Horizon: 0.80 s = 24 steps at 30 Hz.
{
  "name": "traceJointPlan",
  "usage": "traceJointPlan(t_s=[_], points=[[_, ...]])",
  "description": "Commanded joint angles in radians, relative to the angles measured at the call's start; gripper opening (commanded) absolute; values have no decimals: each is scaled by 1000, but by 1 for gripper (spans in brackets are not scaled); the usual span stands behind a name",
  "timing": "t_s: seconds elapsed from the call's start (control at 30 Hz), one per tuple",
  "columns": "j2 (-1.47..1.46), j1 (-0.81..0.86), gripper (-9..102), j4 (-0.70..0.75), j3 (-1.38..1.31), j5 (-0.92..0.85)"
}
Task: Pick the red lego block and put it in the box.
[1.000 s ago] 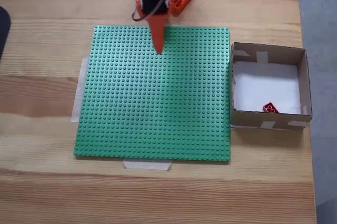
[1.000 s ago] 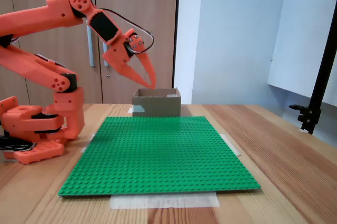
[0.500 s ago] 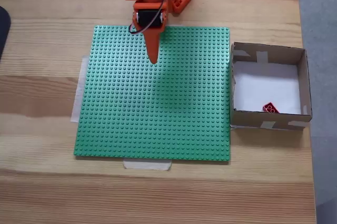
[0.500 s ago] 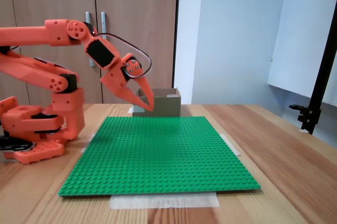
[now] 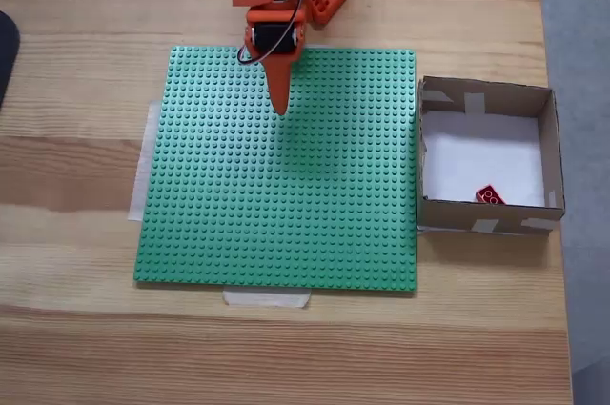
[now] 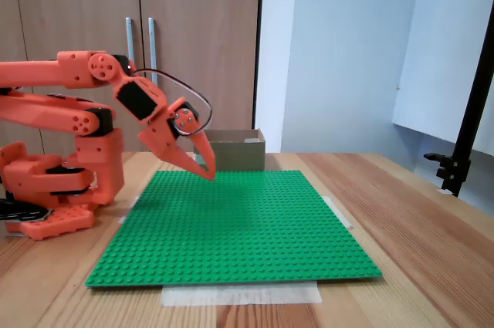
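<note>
Gripper point(image 6: 208, 174) is clenched empty and has been lowered over the green plate point(image 5: 286, 195); red lego block point(image 5: 490, 196) is already seen in the box point(image 5: 551, 148), well off to its side, so task looks done.

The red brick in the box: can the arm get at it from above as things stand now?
Probably yes: the red brick lies in the open-topped box, uncovered, but close to one wall. The tool hangs shut over the green plate.
</note>
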Motion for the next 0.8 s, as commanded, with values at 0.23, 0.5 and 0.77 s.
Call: traceJointPlan(t_s=[0.23, 0.5, 0.77], points=[[140, 3, -1, -34, 132, 0], [181, 5, -1, -28, 202, -2], [202, 5, -1, -29, 258, 8]])
